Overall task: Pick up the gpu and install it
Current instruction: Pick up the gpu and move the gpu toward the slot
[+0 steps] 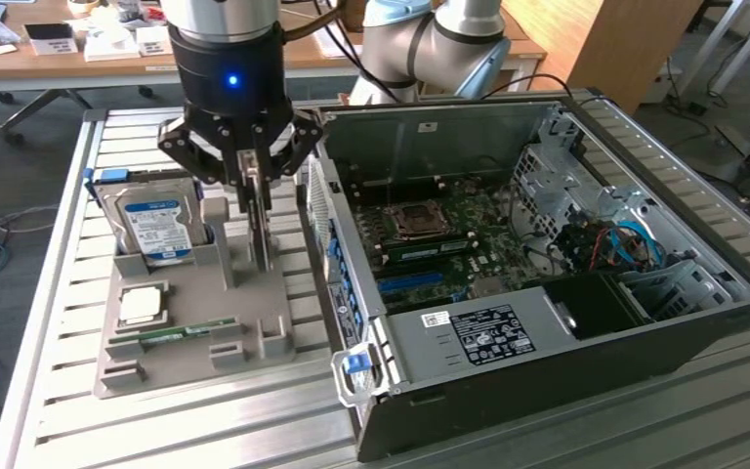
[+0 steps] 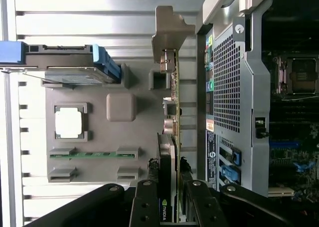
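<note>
The tool point(image 2: 172, 209) is partly closed, its black fingers point(image 2: 145, 202) clamped on either face of the gpu point(image 2: 168, 157). It holds the card upright and edge-on. The gpu shows a thin green board edge, a black cooler on one face and a silver bracket point(image 2: 168, 32) at its far end. It hangs over the grey tray point(image 2: 99, 152), just beside the rear wall of the open computer case point(image 2: 229, 87). On the tray sit a hard drive point(image 2: 70, 67), a processor point(image 2: 69, 122) and a memory stick point(image 2: 92, 155), all on the slatted surface point(image 2: 99, 17).
</note>
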Motion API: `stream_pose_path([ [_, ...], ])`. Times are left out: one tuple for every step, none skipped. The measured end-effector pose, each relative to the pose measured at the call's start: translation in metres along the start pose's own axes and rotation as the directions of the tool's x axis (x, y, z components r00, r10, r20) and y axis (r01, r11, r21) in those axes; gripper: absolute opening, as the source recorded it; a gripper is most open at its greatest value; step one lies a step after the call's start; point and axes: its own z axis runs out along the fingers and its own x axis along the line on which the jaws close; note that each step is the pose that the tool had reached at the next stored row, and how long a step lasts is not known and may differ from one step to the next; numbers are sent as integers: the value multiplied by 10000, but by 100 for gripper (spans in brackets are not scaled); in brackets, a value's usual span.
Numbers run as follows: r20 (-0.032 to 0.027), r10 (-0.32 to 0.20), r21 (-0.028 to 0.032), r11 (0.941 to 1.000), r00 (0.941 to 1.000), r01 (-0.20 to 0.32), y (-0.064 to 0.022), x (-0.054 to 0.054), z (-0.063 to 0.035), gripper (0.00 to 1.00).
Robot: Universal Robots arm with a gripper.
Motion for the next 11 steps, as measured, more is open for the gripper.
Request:
stream_pose_path([
  [0,0,1,10000,10000,0,1,0,-14,27],
  [-1,0,1,10000,10000,0,1,-1,-26,27],
  [1,0,-1,10000,10000,0,1,-1,-30,27],
  [2,0,-1,10000,10000,0,1,-1,-30,27],
  [2,0,-2,10000,10000,0,1,-1,-30,27],
  [0,0,0,10000,10000,0,1,-1,-31,27],
  [0,0,0,10000,10000,0,1,-1,-32,27],
  [0,0,0,10000,10000,0,1,-1,-31,27],
  [1,0,0,10000,10000,0,1,-1,-32,27],
  [1,0,0,10000,10000,0,1,-1,-32,27],
  [0,0,0,10000,10000,0,1,-1,-33,27],
])
